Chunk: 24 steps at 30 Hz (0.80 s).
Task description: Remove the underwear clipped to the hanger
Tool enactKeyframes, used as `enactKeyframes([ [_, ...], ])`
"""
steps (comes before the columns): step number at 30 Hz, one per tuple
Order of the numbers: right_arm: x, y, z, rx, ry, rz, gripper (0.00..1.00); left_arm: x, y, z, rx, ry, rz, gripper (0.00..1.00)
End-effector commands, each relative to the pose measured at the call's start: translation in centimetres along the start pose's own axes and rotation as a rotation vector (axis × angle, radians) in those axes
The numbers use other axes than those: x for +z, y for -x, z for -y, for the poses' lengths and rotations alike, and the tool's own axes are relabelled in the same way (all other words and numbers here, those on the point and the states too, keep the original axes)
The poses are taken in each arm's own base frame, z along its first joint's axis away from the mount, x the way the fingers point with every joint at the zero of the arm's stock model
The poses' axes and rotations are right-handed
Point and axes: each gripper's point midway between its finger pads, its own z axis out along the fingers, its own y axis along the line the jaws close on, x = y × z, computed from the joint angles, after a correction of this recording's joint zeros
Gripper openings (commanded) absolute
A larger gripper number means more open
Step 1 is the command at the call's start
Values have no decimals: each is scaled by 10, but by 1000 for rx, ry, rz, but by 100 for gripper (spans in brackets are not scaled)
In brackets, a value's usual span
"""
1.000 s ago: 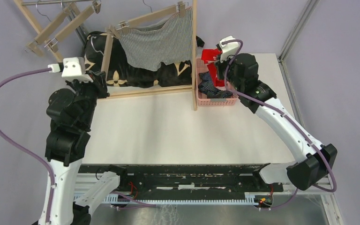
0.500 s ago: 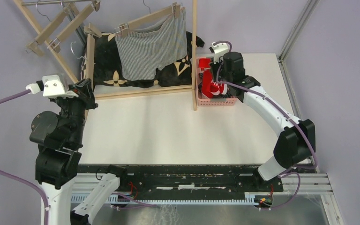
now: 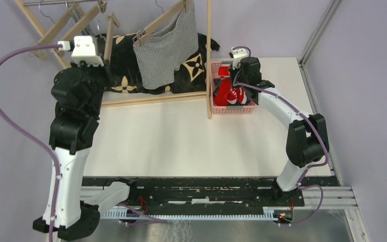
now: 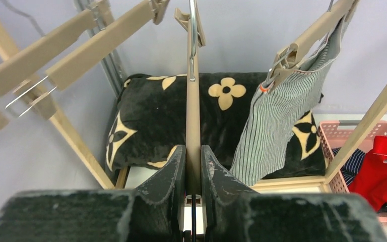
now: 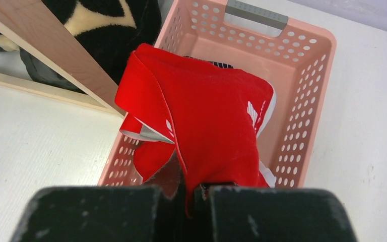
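A grey striped underwear (image 3: 165, 54) hangs clipped to a tilted wooden hanger (image 3: 162, 20) on the rack; the left wrist view also shows this underwear (image 4: 277, 126). My left gripper (image 3: 106, 73) is shut on the bar of another, bare wooden hanger (image 4: 193, 111), seen edge-on between the fingers of that gripper (image 4: 193, 166). My right gripper (image 5: 194, 194) is shut on the red underwear (image 5: 206, 121), which hangs down into the pink basket (image 5: 302, 101). Seen from above, the red underwear (image 3: 227, 91) covers only part of the basket (image 3: 232, 110). A navy striped underwear (image 4: 350, 161) lies under the red one.
A black cushion with beige flowers (image 3: 126, 75) lies behind the rack's base bar. A tall wooden post (image 3: 209, 60) stands between the cushion and the basket. More bare hangers (image 3: 65, 27) hang at the back left. A metal rail (image 3: 315, 35) runs along the right wall.
My left arm rose and swung back toward the rack with its hanger. The grey underwear's hanger tilted steeper. My right gripper brought the red underwear down into the basket over the navy one.
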Motion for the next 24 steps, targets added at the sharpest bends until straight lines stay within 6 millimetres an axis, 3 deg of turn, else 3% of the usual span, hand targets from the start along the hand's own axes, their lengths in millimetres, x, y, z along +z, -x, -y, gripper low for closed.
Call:
enactKeyframes([
  [1, 1, 33, 0, 34, 17, 109, 1, 22, 22, 13, 73, -56, 35, 3],
  [16, 29, 16, 4, 91, 50, 81, 1, 74, 36, 18, 97, -30, 133, 3],
  [24, 47, 5, 15, 117, 38, 61, 1, 117, 36, 14, -9, -86, 160, 3],
])
